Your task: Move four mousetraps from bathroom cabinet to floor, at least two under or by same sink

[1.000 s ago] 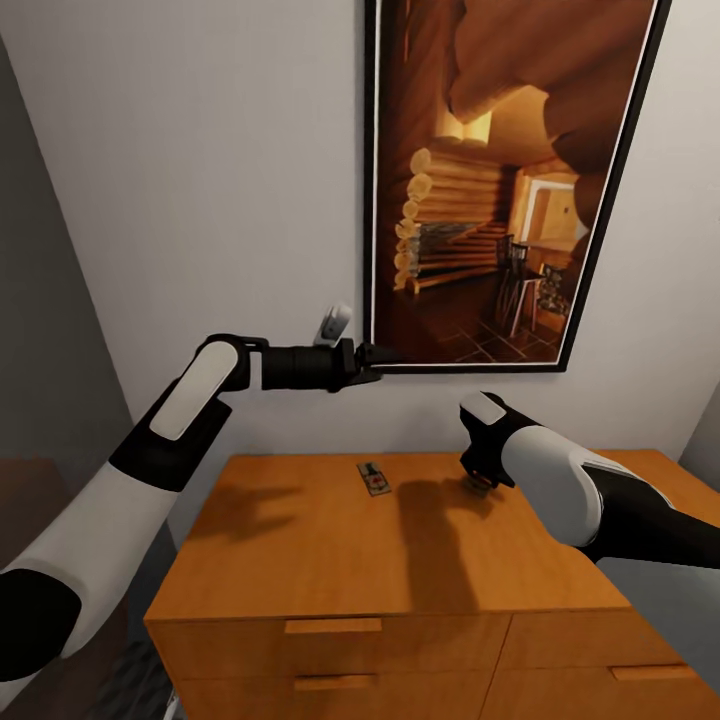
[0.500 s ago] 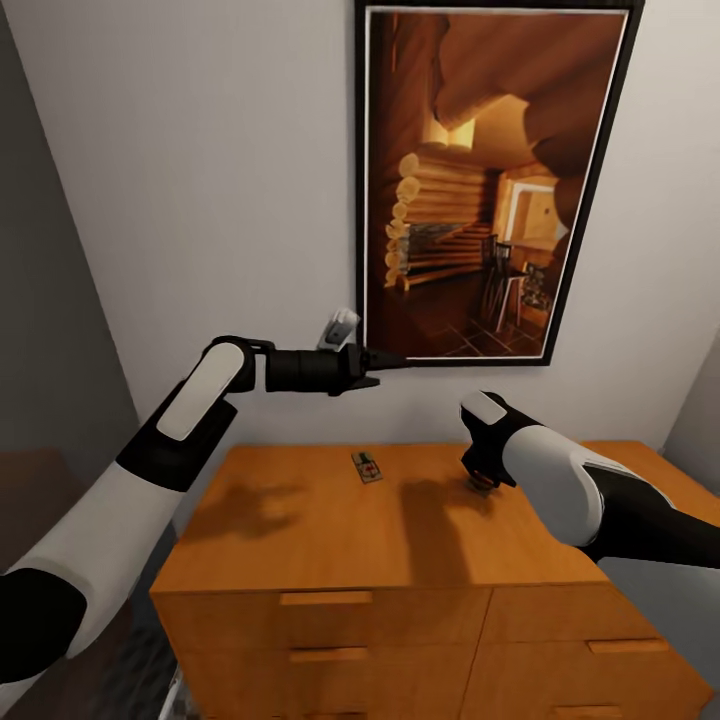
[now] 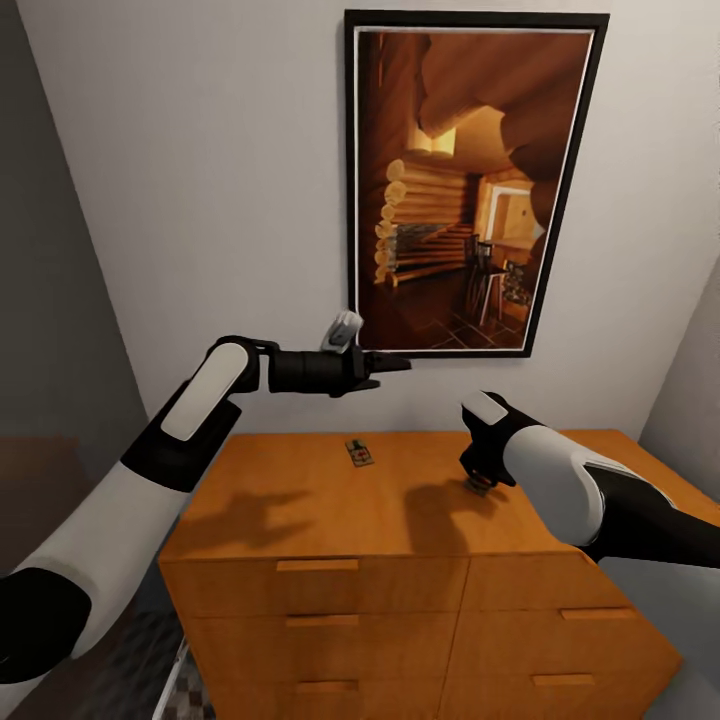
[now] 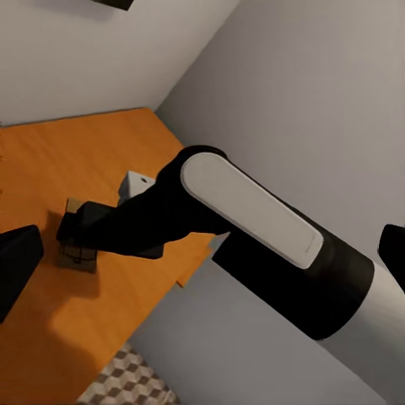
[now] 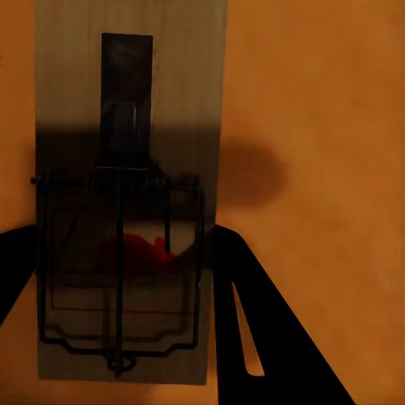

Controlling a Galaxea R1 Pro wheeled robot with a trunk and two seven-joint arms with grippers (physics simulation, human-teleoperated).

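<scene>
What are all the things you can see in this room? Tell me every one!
Mousetraps: two seen, tan wood with dark metal; one lies on the cabinet top near the wall, one is held in the right gripper.
Cabinet: one, orange-brown with drawer fronts and bar handles, against the wall.
Picture: one, black frame, log cabin scene, hanging on the wall above the cabinet.
Wall: white-grey, behind the cabinet.
Floor: cube-pattern tiles, beside the cabinet.
Left gripper: black, held in the air above the cabinet, pointing at the right arm.
Right gripper: black fingers either side of a mousetrap, low over the cabinet top.
</scene>
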